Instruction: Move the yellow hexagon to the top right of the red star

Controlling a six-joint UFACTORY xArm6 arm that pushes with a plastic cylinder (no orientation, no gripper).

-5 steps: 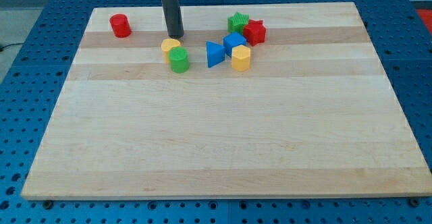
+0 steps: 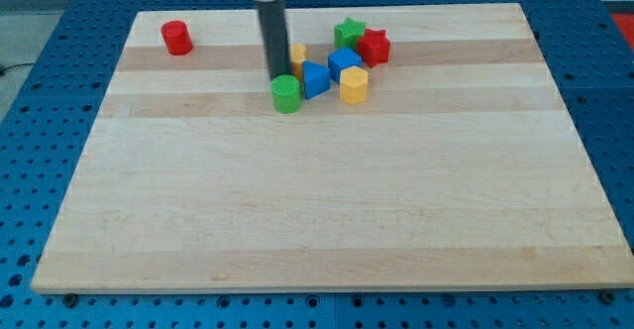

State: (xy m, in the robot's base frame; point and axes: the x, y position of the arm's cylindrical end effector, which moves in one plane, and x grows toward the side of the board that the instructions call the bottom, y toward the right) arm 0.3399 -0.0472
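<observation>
Gripper: none on this arm, only a dark rod, so nothing is held; my tip [image 2: 276, 75] rests on the worktop [image 2: 317, 200] touching the top-left of the green cylinder [image 2: 286, 93]. Small yellow block [image 2: 297, 54] peeks out just right of the rod, mostly hidden, shape unclear. Blue triangular block [image 2: 315, 78] sits just right of the green cylinder, touching or nearly. Blue cube [image 2: 345, 61] is up-right of it. Yellow hexagon [image 2: 354, 84] sits just below the blue cube, down-left of the red star [image 2: 373, 47]. Green star [image 2: 349, 33] touches the red star's left side. Red cylinder [image 2: 177, 37] stands alone near the top-left corner, well apart. Cluster sits close to the worktop's top edge, little room above the stars; wide room right of the red star and across the whole lower half. Versus earlier frame: rod has moved right and down, green cylinder got pushed right against the blue pair, small yellow block shifted right and up behind the rod. Hexagon, stars, cube, red cylinder unchanged.
</observation>
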